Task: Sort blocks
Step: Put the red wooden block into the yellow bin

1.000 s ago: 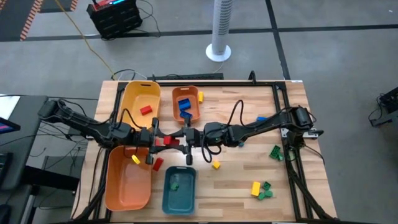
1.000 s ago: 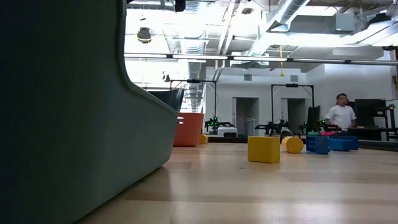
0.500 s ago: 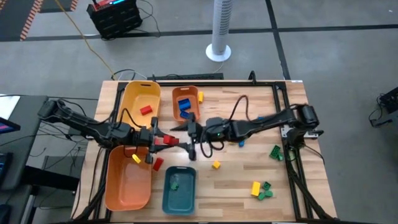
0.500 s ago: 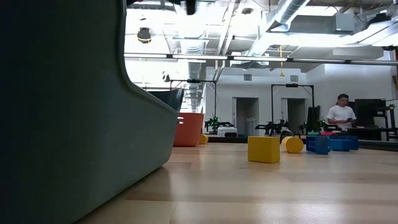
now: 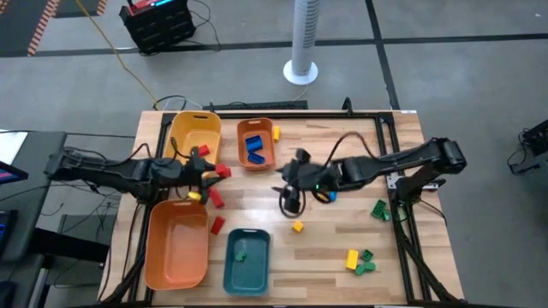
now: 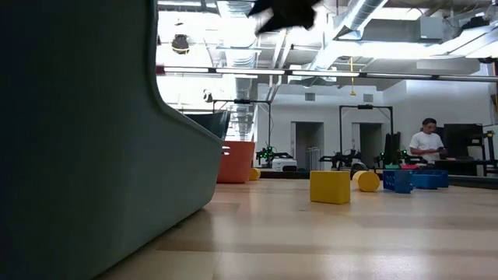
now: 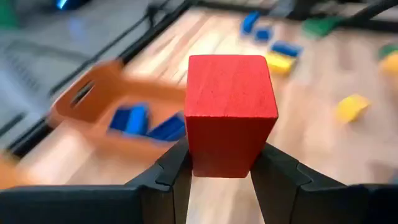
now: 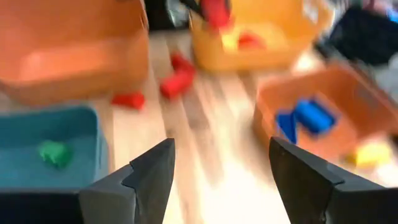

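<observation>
Clamping a red block (image 7: pixel 231 115) between its two fingers, the left end effector (image 5: pixel 208 174) hangs over the gap between the yellow tray (image 5: pixel 181 130) at the far left of the tabletop (image 5: pixel 342 248) and the large orange tray (image 5: pixel 161 265) nearer the front. The right end effector (image 5: pixel 288 195) hangs over the middle of the tabletop with its fingers spread apart and nothing between them, beside the small orange tray (image 5: pixel 265 161).

The grip takes only the lower part of the red block, so a quick swing could probably tip it loose, and from this spot it might land between the trays or in the wrong one. The two arms reach toward each other across the centre, so a careless move by either could bring them into contact.

The yellow tray holds at least one red piece (image 5: pixel 199 152). The small orange tray holds blue blocks (image 5: pixel 254 151) with a yellow piece (image 5: pixel 276 133) at its rim. The teal tray (image 5: pixel 231 278) holds one green block (image 5: pixel 241 254). Nothing can be made out in the large orange tray.

Loose on the tabletop lie red blocks (image 5: pixel 217 226) beside the trays, a yellow block (image 5: pixel 297 227), a blue block (image 5: pixel 330 196) and green and yellow pieces (image 5: pixel 358 260) toward the right.
</observation>
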